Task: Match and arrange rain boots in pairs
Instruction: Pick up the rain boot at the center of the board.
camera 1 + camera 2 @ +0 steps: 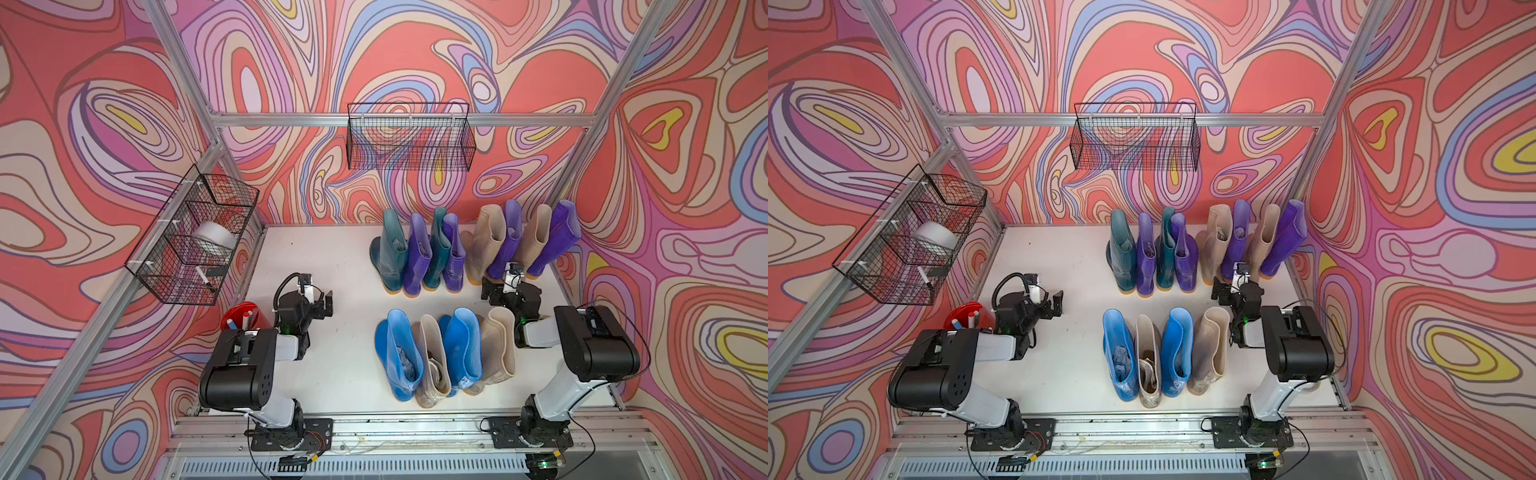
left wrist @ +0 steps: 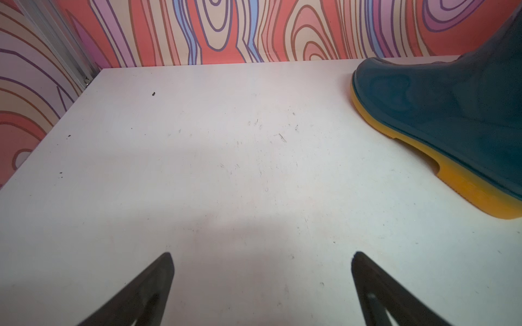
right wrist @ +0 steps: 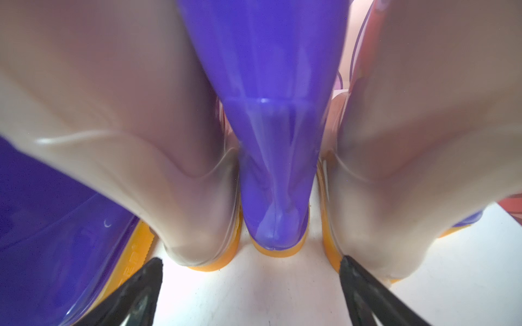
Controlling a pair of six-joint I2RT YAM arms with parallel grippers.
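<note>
Aims right jaws, spread wide and empty, at purple boot [image 3: 271,169] wedged between beige boots [image 3: 169,183] in back row on surface [image 3: 254,296]; left jaws, also wide and empty, face bare surface. Could topple tight-packed neighbours if pulled.

Surface [image 1: 332,374] carries two rows of boots, both right of centre. Back row [image 1: 482,245], eight boots, stands near the rear wall, heels forward. Front row [image 1: 457,349], four boots, sits directly before it, with a gap between the rows.

Right claw [image 1: 492,291] is at the gap's right end, just before the back row's heels. In the right wrist view it faces one boot heel [image 3: 274,225] squeezed between two neighbours.

Left claw [image 1: 326,305] is over bare surface left of both rows, apart from the leftmost back boot [image 2: 452,113].

Cup [image 1: 241,318] holding markers stands at the surface's left edge, left of the left claw.

Rear basket [image 1: 409,137] hangs on the rear rail above the back row. Side basket [image 1: 195,237] hangs on the left rail, with a roll [image 1: 214,235] inside.
</note>
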